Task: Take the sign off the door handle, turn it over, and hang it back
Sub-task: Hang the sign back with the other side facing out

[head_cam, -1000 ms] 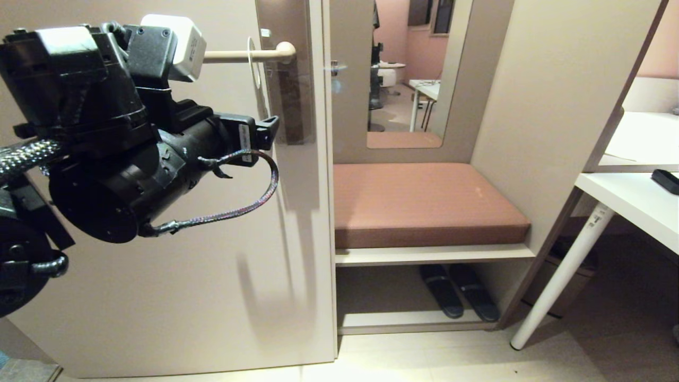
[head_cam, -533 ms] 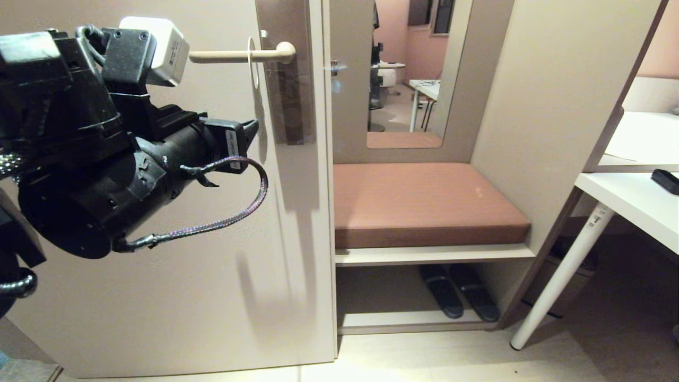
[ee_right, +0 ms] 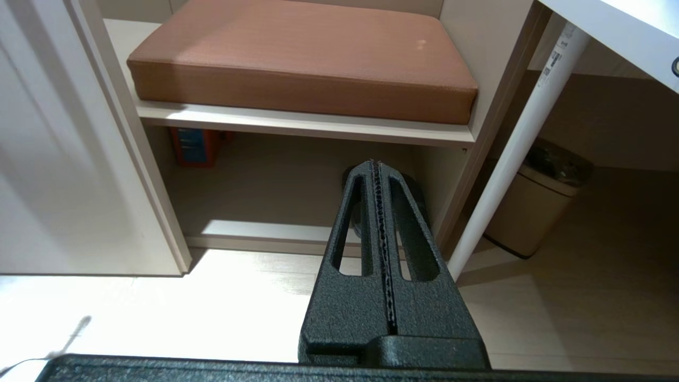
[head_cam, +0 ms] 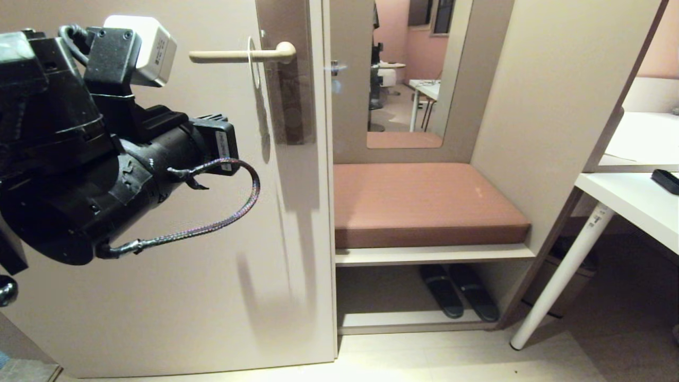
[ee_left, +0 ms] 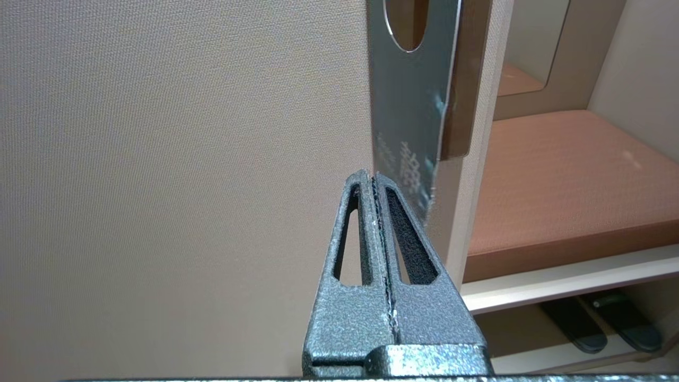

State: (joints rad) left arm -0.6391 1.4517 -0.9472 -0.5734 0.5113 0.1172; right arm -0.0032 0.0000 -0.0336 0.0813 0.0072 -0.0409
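Observation:
The sign hangs edge-on from the beige door handle, close to the brown-grey plate. The left wrist view shows the sign's dusty blue face with white text and its oval hole. My left gripper is shut with nothing between its fingers. Its tips sit just short of the sign's lower end, which passes behind one finger. My left arm fills the left of the head view. My right gripper is shut and empty, parked low over the floor, out of the head view.
The beige door carries the handle. To its right stands a bench with a brown cushion and dark slippers on the shelf below. A white table and its leg stand at the far right, with a bin beside.
My left gripper has gone from open to shut and the left arm has drawn back to the left, away from the sign. The sign still hangs on the handle.

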